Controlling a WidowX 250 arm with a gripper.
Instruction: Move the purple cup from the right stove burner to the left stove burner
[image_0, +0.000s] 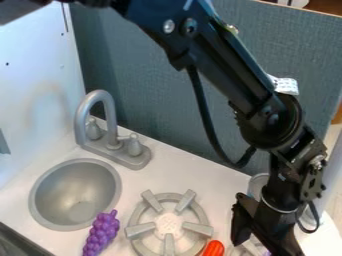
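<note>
Faucet (115, 150) behind sink (75, 192), burner (168, 224) between sink and pincer (266, 248), grapes (101, 234) before sink and left of burner

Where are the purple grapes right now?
In the camera view, the purple grapes are at the bottom, left of the middle, just below the sink bowl's right side and left of the stove burner.

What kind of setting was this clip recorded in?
It looks like a toy kitchen set up in a room or lab: there is a small grey sink with a curved faucet, a mock stove burner beside it, and purple toy grapes on the counter.
</note>
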